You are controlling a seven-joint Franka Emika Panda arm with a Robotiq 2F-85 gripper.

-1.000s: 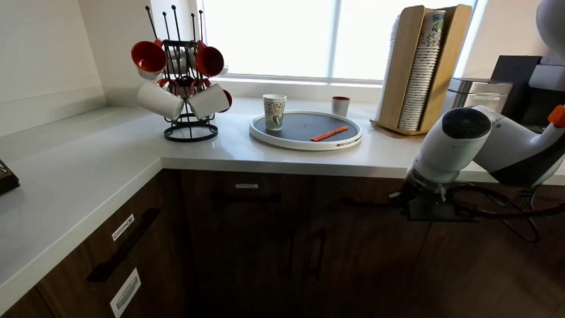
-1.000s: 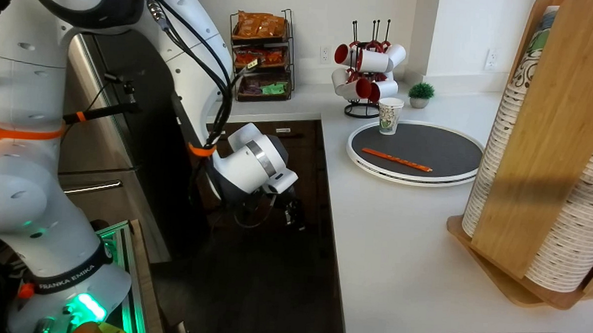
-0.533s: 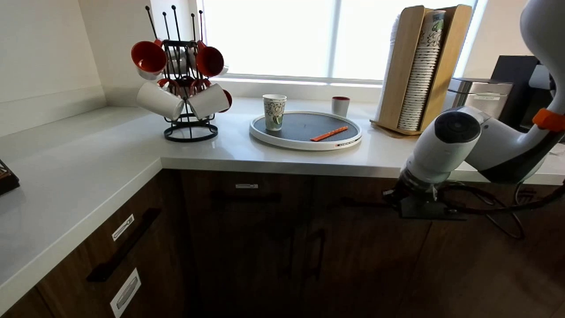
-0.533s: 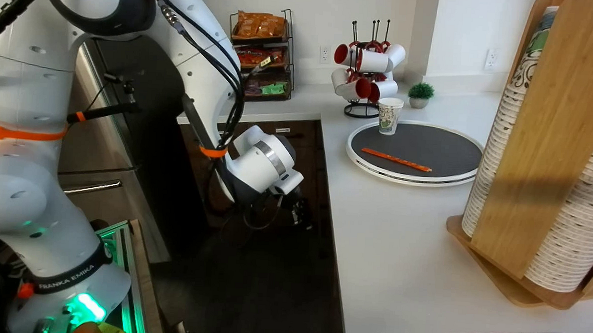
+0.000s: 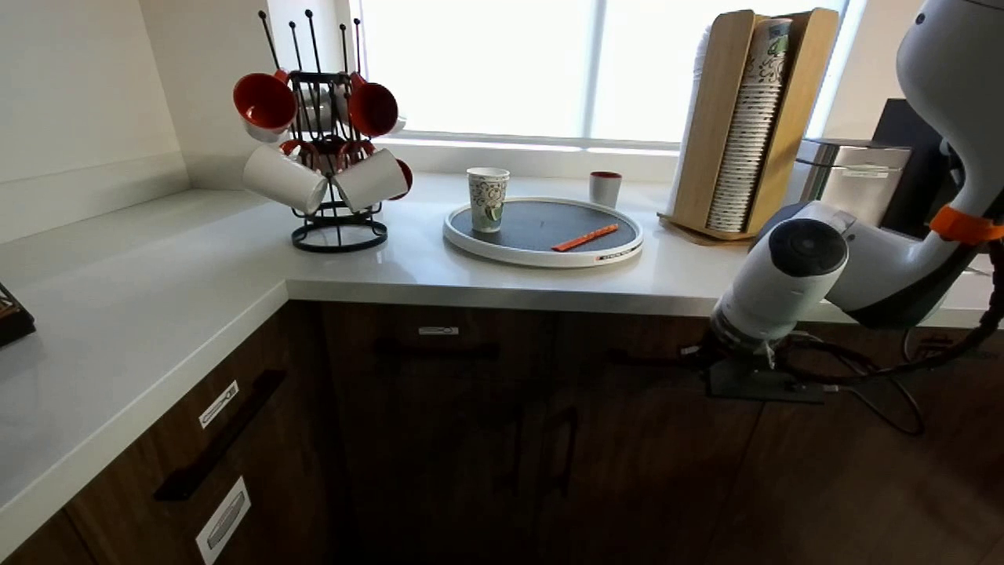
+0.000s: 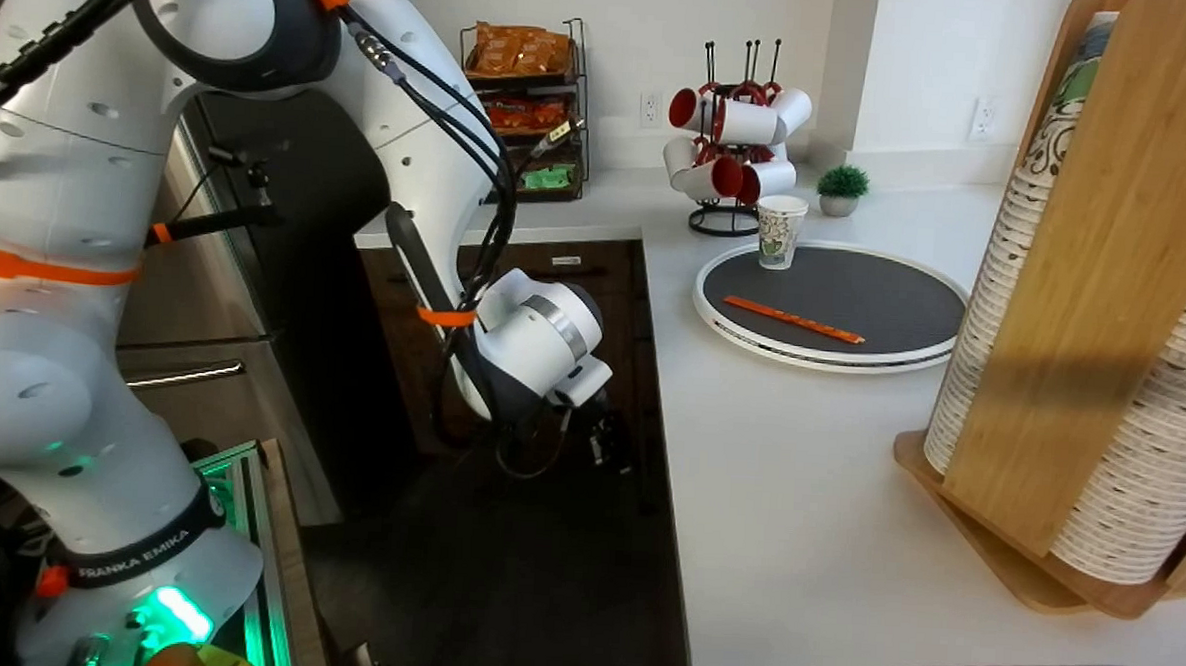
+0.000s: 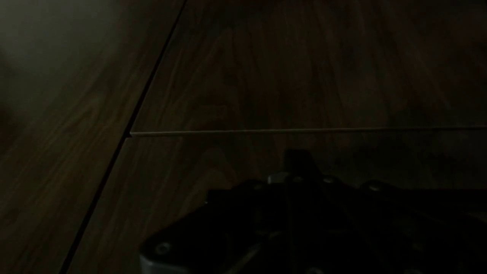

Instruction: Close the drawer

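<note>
No pale drawer walls or orange-red contents show in any view, so the inside of the drawer is hidden. Dark brown wood fronts sit flush under the counter; one has a dark bar handle [image 5: 647,359]. I cannot tell which front belongs to the drawer. My gripper [image 5: 695,353] is low in front of these fronts, below the counter edge; it also shows in an exterior view [image 6: 616,452]. In the very dark wrist view the gripper [image 7: 298,154] looks shut and empty, its tip in front of a wood panel [image 7: 266,87] with a thin horizontal seam. Contact cannot be told.
The white counter edge [image 5: 502,297] overhangs the fronts. On the counter are a round grey tray [image 5: 541,255] with a paper cup [image 5: 488,200] and an orange stick [image 5: 584,238], a mug rack [image 5: 337,235] and a wooden cup dispenser [image 5: 710,133].
The arm has moved toward the counter and fronts, leftward in an exterior view and rightward in an exterior view. The gripper has sunk slightly in the last half second. The fronts have not visibly moved.
</note>
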